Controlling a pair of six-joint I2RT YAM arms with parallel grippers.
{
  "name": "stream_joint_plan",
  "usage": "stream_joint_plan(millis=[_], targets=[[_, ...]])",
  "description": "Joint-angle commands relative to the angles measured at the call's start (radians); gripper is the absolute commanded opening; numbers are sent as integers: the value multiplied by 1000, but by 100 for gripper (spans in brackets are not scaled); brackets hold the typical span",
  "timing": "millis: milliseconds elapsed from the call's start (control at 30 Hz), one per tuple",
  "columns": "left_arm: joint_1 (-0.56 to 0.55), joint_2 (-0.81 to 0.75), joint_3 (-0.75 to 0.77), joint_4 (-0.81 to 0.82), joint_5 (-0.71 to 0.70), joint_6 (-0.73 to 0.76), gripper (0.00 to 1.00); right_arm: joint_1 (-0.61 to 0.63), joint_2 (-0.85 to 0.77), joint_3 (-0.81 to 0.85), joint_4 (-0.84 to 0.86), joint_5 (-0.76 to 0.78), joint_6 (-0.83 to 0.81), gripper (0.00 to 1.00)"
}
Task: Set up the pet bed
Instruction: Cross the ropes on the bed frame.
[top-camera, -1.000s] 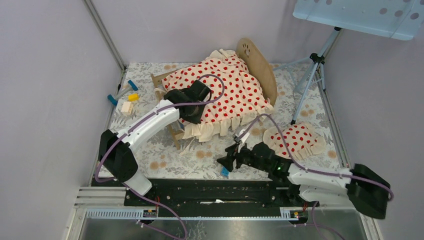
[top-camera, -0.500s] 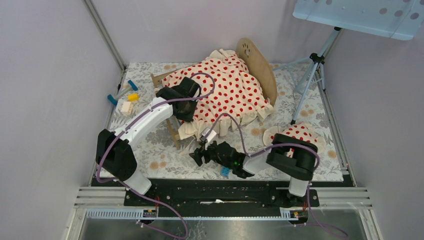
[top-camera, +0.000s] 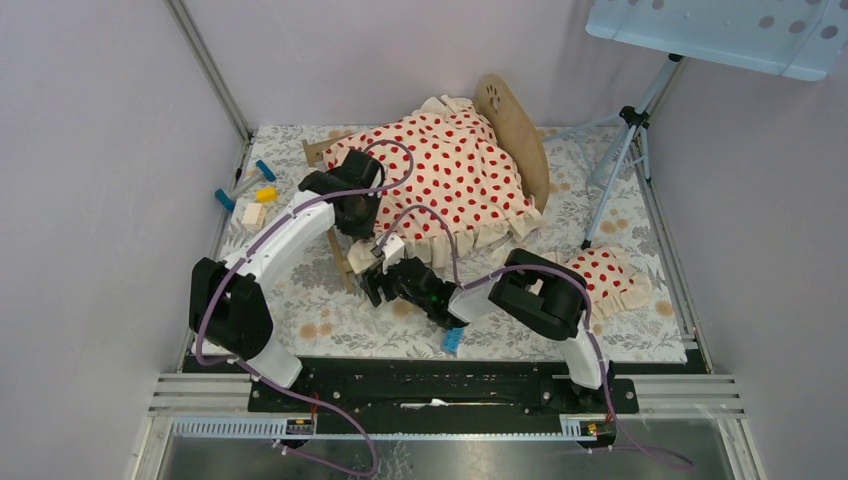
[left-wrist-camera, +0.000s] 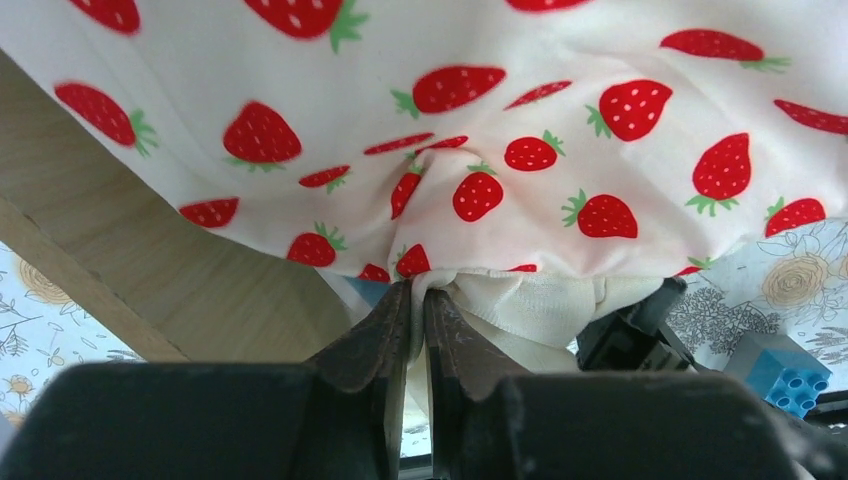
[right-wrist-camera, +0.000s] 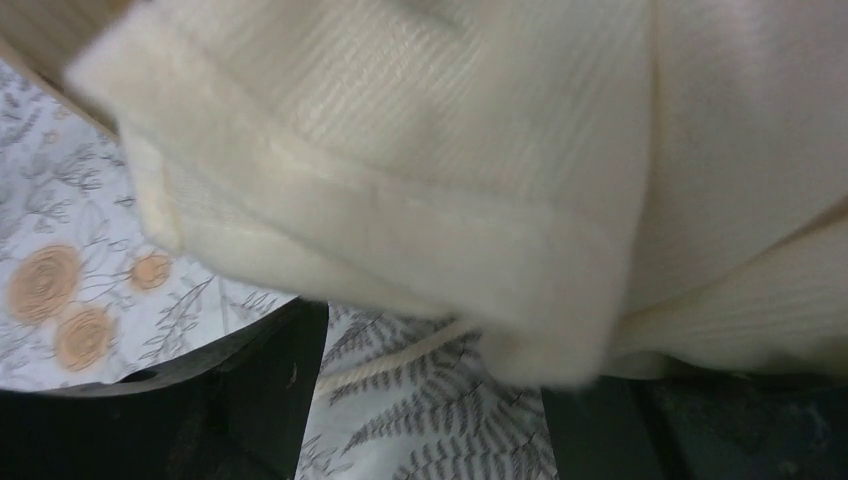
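Now, pet bed (top-camera: 520, 135): stands toward the far edge of the worktop (top-camera: 320, 320), mid-width, draped with the red-dotted blanket (top-camera: 460, 170)
Left gripper (left-wrist-camera: 415, 295): jaws pressed together, pinching a fold of blanket at the bed's left side
Right gripper (top-camera: 372, 285): jaws spread, at the blanket's near ruffle
Pillow (top-camera: 605, 275): lies near the right edge

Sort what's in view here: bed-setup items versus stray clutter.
For the job:
pet bed
strawberry blanket draped over it, pinched by the left gripper
matching pillow, off to the right
right gripper, open at the blanket's ruffle

Lying about:
toy blocks at the left edge
blue block at the near edge
tripod
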Motion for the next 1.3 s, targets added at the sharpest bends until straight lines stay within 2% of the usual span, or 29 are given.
stream_joint_plan(millis=[0,167,433,567,700,800,867,967,1133,1200,1233,1267], targets=[[23,-24,1,33,15,16,14,-43,53,132,-63,0,-42,80],[44,-13,2,37,10,12,14,-50,112,264,-127,-12,-66,82],[53,21,-5,48,15,19,14,-61,159,291,-155,-10,-52,79],[62,16,-15,62,18,17,14,-61,132,226,-123,-12,-14,70],[66,14,-19,66,23,18,13,-60,84,131,-77,-2,18,47],[69,11,-21,66,23,18,13,-59,44,61,-42,-10,40,40],[71,7,-22,67,25,18,13,-59,8,-17,19,-17,49,42],[70,4,-22,67,36,18,14,-52,-43,-91,94,-20,34,58],[70,-1,-25,67,49,18,16,-14,-92,-106,126,-35,-39,65],[70,-1,-25,66,49,19,16,4,-99,-100,151,-34,-69,66],[70,-1,-25,65,51,19,16,11,-97,-95,163,-36,-80,63],[70,0,-25,65,53,19,16,16,-97,-89,171,-37,-88,57]])
